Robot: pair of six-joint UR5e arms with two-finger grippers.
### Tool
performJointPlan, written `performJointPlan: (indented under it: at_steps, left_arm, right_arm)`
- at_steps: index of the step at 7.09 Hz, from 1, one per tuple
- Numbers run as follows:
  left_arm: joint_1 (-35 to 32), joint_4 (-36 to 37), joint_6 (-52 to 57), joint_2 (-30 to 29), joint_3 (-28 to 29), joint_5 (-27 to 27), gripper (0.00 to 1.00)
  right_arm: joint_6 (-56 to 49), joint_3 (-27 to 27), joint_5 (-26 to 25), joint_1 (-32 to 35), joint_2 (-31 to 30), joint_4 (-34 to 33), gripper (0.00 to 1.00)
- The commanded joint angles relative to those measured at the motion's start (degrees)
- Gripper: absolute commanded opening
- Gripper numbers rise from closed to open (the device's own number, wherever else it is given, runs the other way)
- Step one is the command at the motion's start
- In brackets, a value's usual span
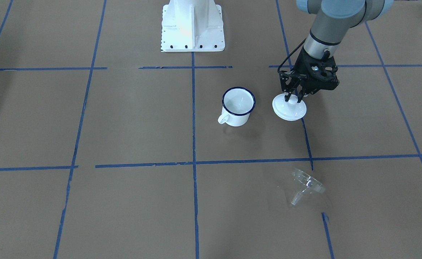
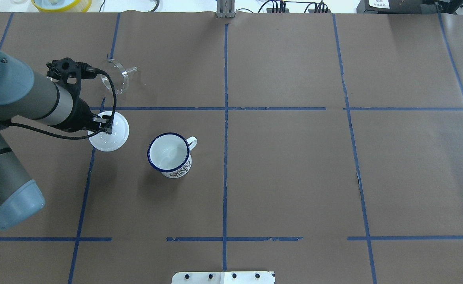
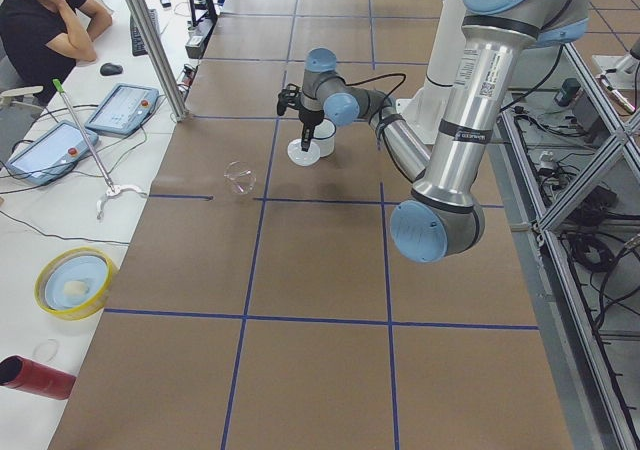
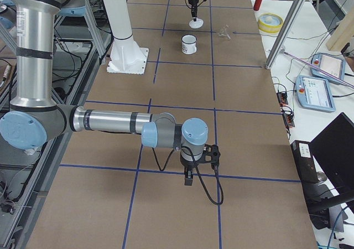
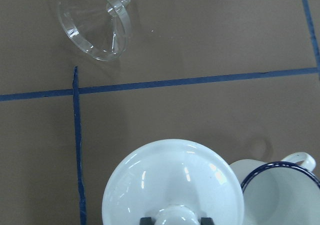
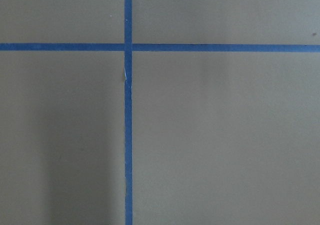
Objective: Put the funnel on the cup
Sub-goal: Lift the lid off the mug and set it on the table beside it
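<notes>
The clear funnel [image 1: 306, 185] lies on its side on the brown paper, spout pointing away from the cup; it also shows in the left wrist view [image 5: 95, 27] and overhead [image 2: 117, 75]. The white cup [image 1: 237, 106] with a dark blue rim stands upright and empty [image 2: 170, 154]. My left gripper [image 1: 292, 99] is shut on the knob of a white round lid [image 1: 289, 109], right beside the cup. My right gripper [image 4: 189, 178] is far off over bare paper; I cannot tell whether it is open or shut.
The robot's white base [image 1: 192, 25] stands behind the cup. A yellow bowl [image 2: 61, 4] and cables lie beyond the table's far edge. A person sits by tablets [image 3: 125, 105] at the operators' side. Blue tape lines cross the paper.
</notes>
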Motion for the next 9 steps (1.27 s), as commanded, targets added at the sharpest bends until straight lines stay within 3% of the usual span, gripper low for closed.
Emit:
performJointPlan:
  at_steps: [1, 6, 7, 8, 9]
  left_arm:
    - [3.8, -4.5, -1.9, 0.7, 4.1, 3.0, 0.0]
    - [5.0, -4.7, -1.3, 1.8, 7.1, 3.1, 0.0]
    - [5.1, -4.7, -1.1, 1.8, 7.4, 3.1, 0.04]
    - [5.1, -4.8, -1.1, 1.9, 7.7, 3.1, 0.55]
    - [5.1, -4.9, -1.0, 1.7, 7.8, 3.1, 1.0]
  right_arm:
    - [0.0, 0.0, 0.0, 0.0, 0.0, 0.0, 1.0]
    - [0.0, 0.0, 0.0, 0.0, 0.0, 0.0, 1.0]
    - [0.0, 0.0, 0.0, 0.0, 0.1, 0.0, 1.0]
    - [0.0, 0.0, 0.0, 0.0, 0.1, 0.0, 1.0]
    - [0.0, 0.0, 0.0, 0.0, 0.0, 0.0, 1.0]
